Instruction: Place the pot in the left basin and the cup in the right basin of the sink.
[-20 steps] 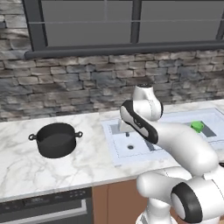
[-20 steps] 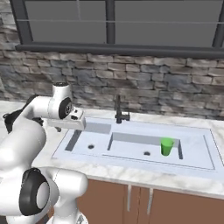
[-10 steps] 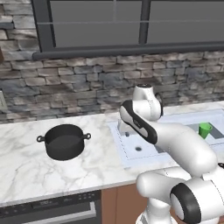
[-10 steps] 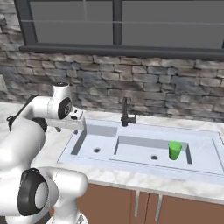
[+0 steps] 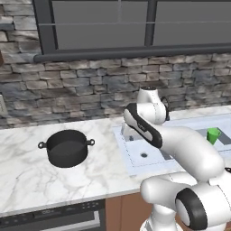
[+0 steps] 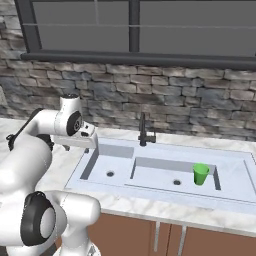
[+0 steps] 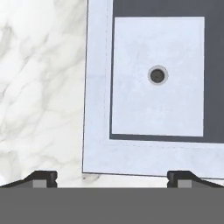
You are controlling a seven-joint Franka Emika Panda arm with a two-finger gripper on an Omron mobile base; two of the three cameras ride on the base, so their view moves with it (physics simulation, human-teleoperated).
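The matte-black pot (image 5: 67, 148) stands on the marble counter, well left of the sink (image 6: 235, 197). The green cup (image 6: 201, 173) stands upright in the wide right basin (image 6: 165, 175), near its right end; it shows too in the left base view as the cup (image 5: 213, 135). My gripper (image 7: 113, 178) hangs open and empty above the sink's left rim, beside the square left basin (image 7: 144, 105), whose drain hole (image 7: 157, 75) is in sight. The left basin (image 6: 107, 167) holds nothing.
A thin dark faucet (image 6: 144, 131) rises behind the divider between the basins. A stone wall and a window run along the back of the marble counter (image 5: 27, 176). A dark oven front (image 5: 54, 219) sits under the counter, below the pot.
The whole scene has slid right in both base views, so the base has turned left. The pot stands nearer the middle of the left base view. The arm keeps its pose.
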